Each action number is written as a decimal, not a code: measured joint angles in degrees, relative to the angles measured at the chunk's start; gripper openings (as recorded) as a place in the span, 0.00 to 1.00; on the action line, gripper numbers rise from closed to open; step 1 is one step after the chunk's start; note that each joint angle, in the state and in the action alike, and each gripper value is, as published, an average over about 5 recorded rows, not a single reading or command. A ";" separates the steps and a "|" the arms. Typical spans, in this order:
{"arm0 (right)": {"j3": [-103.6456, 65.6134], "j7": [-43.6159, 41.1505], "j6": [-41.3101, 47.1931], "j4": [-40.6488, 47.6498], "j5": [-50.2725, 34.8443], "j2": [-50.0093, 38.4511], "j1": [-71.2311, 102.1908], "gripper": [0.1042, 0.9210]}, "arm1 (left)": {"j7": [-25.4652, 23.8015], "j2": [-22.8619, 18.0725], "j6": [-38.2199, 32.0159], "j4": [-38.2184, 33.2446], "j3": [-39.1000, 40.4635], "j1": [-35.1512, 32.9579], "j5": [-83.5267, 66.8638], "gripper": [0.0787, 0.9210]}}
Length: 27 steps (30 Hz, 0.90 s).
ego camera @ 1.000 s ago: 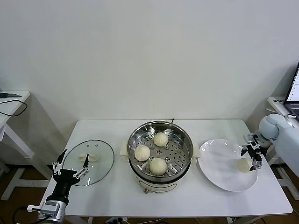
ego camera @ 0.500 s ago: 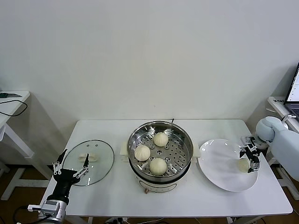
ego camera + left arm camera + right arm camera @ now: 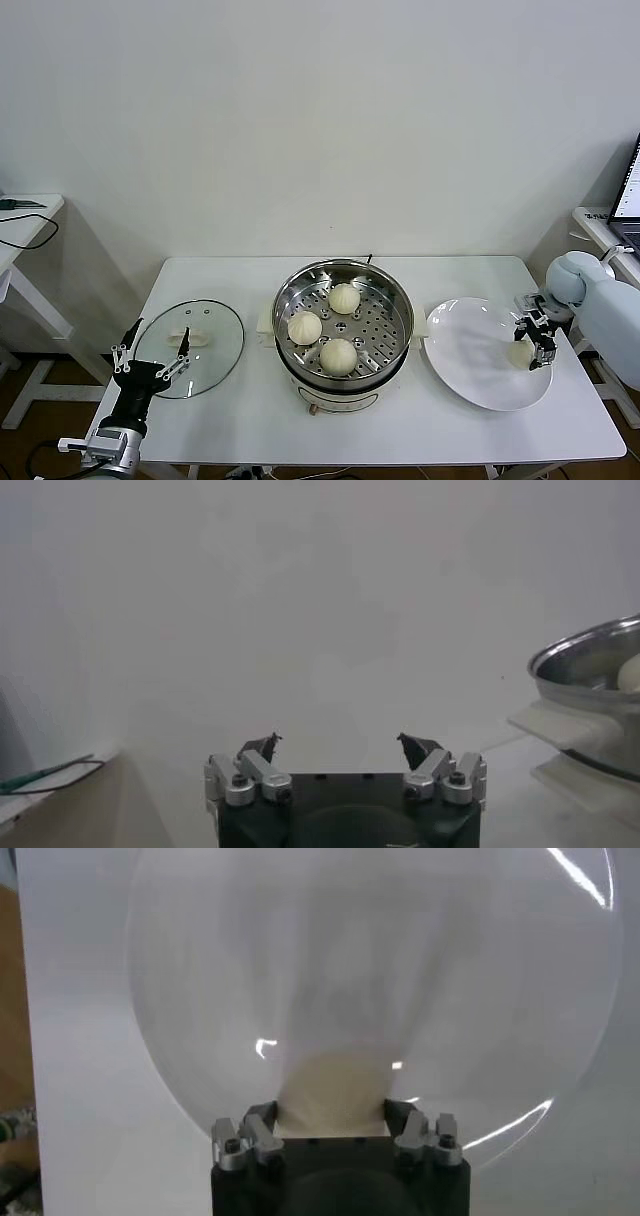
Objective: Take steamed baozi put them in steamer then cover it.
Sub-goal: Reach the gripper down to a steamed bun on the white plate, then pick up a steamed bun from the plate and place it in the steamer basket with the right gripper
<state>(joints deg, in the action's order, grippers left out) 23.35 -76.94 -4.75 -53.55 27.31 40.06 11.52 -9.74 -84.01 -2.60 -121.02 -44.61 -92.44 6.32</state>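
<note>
Three steamed baozi (image 3: 339, 356) sit inside the steamer (image 3: 344, 335), on its steel tray with little holes. One bun is at the back, one is on the robot's left side of the tray, and one is at the front. None of them touch each other. The steamer stands in the middle of the white table (image 3: 230, 425) and has no lid on it.

A fourth baozi (image 3: 519, 353) lies on the white plate (image 3: 470, 360), near the plate's far right edge. The plate is on the table just to the right of the steamer. The right gripper (image 3: 533, 343) is down at this bun. In the right wrist view the bun (image 3: 335, 1093) fills the space between the two fingers (image 3: 262, 1116), and both fingers press against its sides. So the right gripper is squeezed onto the bun, and the bun looks like it is on the plate (image 3: 200, 998).

The cover (image 3: 190, 346), a clear glass lid with a pale handle, lies flat on the table to the left of the steamer. The left gripper (image 3: 152, 357) waits at the near left edge of the lid. Its fingers (image 3: 262, 748) are spread wide apart and hold nothing.
</note>
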 measured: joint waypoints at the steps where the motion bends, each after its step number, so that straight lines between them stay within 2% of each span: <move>1: -0.01 -0.03 0.00 -0.09 -0.04 -0.04 0.03 0.74 | 0.00 0.00 0.01 -0.03 0.01 0.00 0.00 0.88; 13: 3.76 -1.44 2.29 -4.36 -5.00 -3.44 -3.19 0.71 | 0.18 -0.15 0.11 -0.85 0.50 -0.09 0.02 0.88; 27: 26.05 -1.24 11.06 -21.02 -24.71 -13.60 -25.83 0.70 | 0.22 0.26 0.11 -1.45 1.06 0.30 -0.16 0.88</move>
<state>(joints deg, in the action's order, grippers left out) 49.40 -78.18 6.31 -74.57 2.60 26.45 -14.30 -9.52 -83.76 -2.50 -122.46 -43.55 -92.13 6.16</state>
